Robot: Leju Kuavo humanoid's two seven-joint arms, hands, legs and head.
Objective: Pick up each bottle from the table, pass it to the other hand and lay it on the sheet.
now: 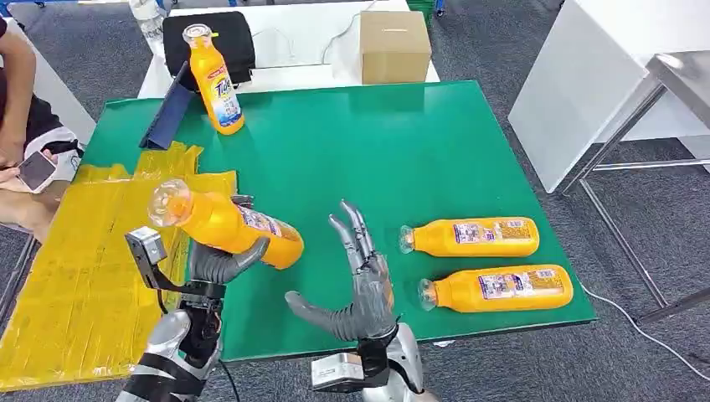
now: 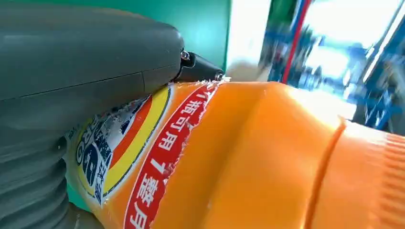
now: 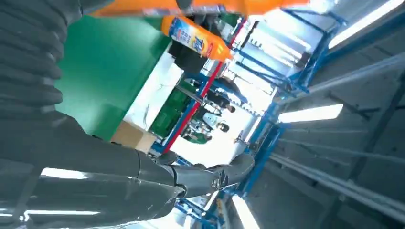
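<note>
The left hand [image 1: 219, 261] gripped an orange bottle [image 1: 224, 222] tilted above the mat's left edge, beside the yellow sheet [image 1: 75, 276]; the right hand [image 1: 356, 280] stood empty nearby, fingers spread. Held around its middle with the cap end high, the bottle might have slipped or rolled on release. Two bottles [image 1: 469, 237] [image 1: 498, 288] lay on the green mat [image 1: 377, 151], a third [image 1: 216, 79] upright at the back. Beyond were a cardboard box [image 1: 393, 46], white tables and grey carpet.
</note>
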